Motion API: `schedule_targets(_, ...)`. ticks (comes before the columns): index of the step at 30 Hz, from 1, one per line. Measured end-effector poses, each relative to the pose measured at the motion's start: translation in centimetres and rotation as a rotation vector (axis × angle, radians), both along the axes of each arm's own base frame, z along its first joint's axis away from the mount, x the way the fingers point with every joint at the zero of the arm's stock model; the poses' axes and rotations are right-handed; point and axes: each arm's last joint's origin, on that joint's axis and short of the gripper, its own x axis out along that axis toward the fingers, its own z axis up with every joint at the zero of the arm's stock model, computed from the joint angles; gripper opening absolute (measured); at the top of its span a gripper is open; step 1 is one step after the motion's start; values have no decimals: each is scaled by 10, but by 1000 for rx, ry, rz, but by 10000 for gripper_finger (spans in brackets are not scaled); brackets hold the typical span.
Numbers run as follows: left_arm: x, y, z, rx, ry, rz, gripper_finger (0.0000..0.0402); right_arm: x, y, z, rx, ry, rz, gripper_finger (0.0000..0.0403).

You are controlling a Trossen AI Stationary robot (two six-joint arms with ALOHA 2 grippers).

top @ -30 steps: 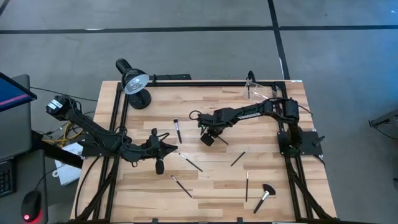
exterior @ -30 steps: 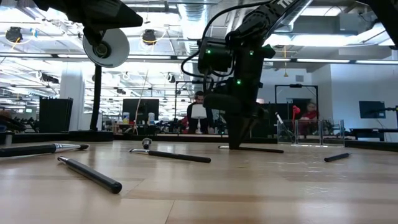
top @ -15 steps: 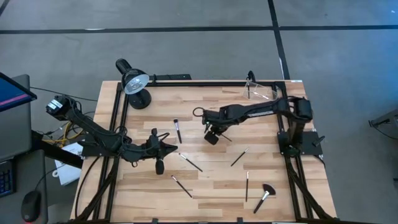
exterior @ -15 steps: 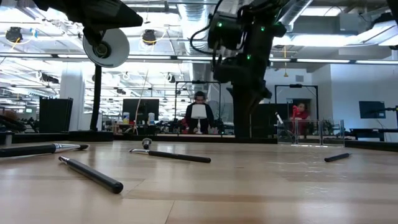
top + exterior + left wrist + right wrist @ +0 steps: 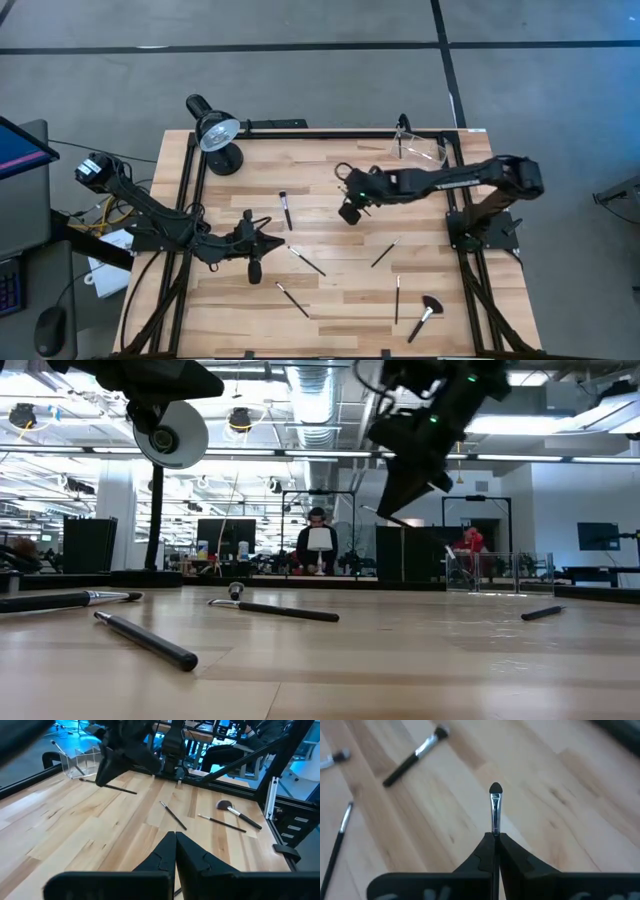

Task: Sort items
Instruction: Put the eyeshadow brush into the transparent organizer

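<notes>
My right gripper (image 5: 350,213) hangs above the table's middle, shut on a slim makeup brush (image 5: 495,805) with a silver ferrule and a small dark tip. Several other brushes lie flat on the wood: one (image 5: 286,210) at mid-left, one (image 5: 307,261) and one (image 5: 293,299) nearer the front, one (image 5: 386,251) and one (image 5: 397,299) at the right. A fan-headed brush (image 5: 425,317) lies at the front right. My left gripper (image 5: 283,240) stands shut and bare at the left, above the table. My right gripper pinches the brush's handle (image 5: 495,832) just behind the silver ferrule, between its two fingers. The fingers slant down from the table's right side. The bristle end sticks out past the fingers. The brush (image 5: 385,517) is lifted clear of the table and is held at a slant.
A black desk lamp (image 5: 215,135) stands at the far left corner. A clear plastic container (image 5: 420,148) stands at the far right corner. Dark frame rails (image 5: 190,190) run along the table's sides. Bare wood lies between the scattered brushes.
My right gripper has risen from the table, tipping closer to level. The brush that lay under it has come up with it and now hangs clear of the wood.
</notes>
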Motion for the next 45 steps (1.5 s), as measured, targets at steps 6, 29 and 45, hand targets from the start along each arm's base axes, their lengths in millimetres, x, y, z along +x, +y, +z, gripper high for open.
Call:
schedule_targets(6,-1,-2,0,-4,0,-9,6,-32,-13,-10,-82,-206,-96,1)
schedule_targets(29,5,9,0,53,6,34,6,-128,-107,-4,-512,-415,-603,1)
schedule_targets(45,8,15,1,45,3,62,6,-133,-141,-21,-575,-363,-695,1)
